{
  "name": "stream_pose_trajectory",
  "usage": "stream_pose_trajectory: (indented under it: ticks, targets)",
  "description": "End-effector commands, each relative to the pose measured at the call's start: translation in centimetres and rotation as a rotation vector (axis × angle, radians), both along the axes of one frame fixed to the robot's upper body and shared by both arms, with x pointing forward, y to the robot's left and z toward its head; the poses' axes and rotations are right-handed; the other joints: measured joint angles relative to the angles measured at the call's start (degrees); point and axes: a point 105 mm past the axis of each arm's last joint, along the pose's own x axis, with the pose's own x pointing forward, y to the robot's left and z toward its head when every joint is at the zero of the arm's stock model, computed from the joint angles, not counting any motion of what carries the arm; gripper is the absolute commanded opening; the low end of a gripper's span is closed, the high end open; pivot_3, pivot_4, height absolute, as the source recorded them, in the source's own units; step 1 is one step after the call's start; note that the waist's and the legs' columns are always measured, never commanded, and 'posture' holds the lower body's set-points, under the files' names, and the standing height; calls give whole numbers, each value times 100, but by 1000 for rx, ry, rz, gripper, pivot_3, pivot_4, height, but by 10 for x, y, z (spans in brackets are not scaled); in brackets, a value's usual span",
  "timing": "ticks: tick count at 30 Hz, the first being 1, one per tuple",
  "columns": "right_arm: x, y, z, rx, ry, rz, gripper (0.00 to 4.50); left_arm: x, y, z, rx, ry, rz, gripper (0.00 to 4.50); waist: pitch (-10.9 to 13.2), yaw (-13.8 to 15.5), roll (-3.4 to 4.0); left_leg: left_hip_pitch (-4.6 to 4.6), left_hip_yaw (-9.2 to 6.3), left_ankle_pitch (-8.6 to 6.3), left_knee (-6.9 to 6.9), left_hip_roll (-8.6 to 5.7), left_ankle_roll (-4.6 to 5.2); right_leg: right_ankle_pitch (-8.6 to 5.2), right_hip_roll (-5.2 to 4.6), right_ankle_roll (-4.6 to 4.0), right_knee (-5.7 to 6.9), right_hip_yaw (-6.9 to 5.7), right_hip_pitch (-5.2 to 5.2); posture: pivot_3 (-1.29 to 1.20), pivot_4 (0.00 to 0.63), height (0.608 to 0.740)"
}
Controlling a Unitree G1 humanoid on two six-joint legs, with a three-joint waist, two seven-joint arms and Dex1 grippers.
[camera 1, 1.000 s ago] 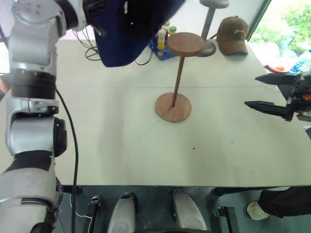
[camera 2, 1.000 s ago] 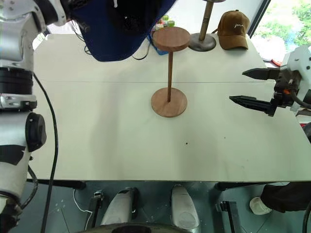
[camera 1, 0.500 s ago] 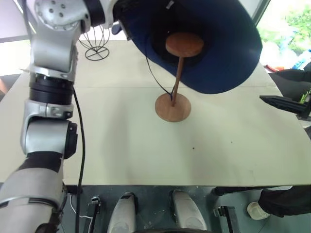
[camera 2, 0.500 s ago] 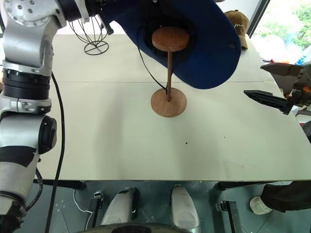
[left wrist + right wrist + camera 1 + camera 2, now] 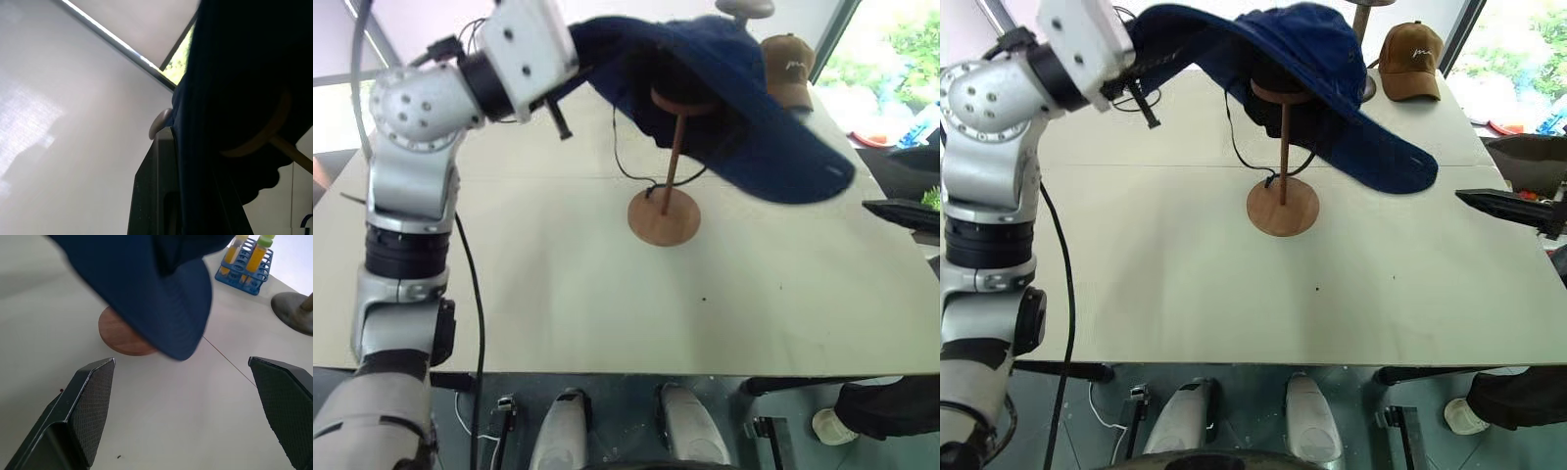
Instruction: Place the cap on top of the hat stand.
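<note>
The cap (image 5: pixel 1317 73) sits tilted over the stand (image 5: pixel 1282 147), brim still pinched by the closed left end effector (image 5: pixel 570 73); releasing off-centre could slide it off. Right end effector (image 5: pixel 188 418) open beside the stand

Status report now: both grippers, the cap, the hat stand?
Left gripper shut on cap brim. Right gripper open, off to the side. Cap draped over hat stand disc, tilted, not released. Nothing in the way.

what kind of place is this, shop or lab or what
Most likely a lab or test room, not a shop: a plain white table by a window, a blue rack of tubes and hat props, namely a brown baseball cap and a wooden hat stand.
</note>
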Motion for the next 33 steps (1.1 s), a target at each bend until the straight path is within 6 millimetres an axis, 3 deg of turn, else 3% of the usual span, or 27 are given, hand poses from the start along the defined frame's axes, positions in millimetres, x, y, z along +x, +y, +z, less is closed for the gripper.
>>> stream_pose_trajectory:
  ticks: [1,4,8,16,25,31,33]
  targets:
    - [-6,-6,17,1,-51,-23,4500,-18,2,-6,76,-168,-22,24,0,4,0,2,1,0,1,0,0,0,0,0,0,0,1,0,150,740]
    - [-5,-6,15,2,-45,-25,4500,-21,5,-35,198,-249,-34,24,-1,1,2,7,1,0,3,0,0,2,2,-7,1,1,4,0,150,740]
    - [-8,-7,15,-2,-28,-20,4500,-13,21,-86,385,-285,-10,24,-3,12,5,9,2,0,2,0,0,2,1,-8,1,2,6,0,150,740]
    - [-6,-4,16,3,-17,-6,4500,-1,44,-139,575,-346,-26,24,-3,13,6,8,3,0,2,0,0,2,0,-8,-1,3,6,0,150,740]
    - [0,3,14,-6,-12,24,4500,4,36,-157,590,-361,-72,24,-5,5,7,7,4,0,-1,1,0,3,-1,-5,0,2,4,0,150,740]
    - [0,3,13,-9,-8,28,4500,12,37,-152,544,-336,-32,24,-5,12,8,7,4,0,-2,1,0,3,-1,-5,2,1,3,0,150,740]
    - [0,3,13,-12,-2,30,4500,13,40,-154,547,-315,-28,592,-5,12,8,7,4,0,-2,1,0,3,-1,-5,1,1,3,0,150,740]
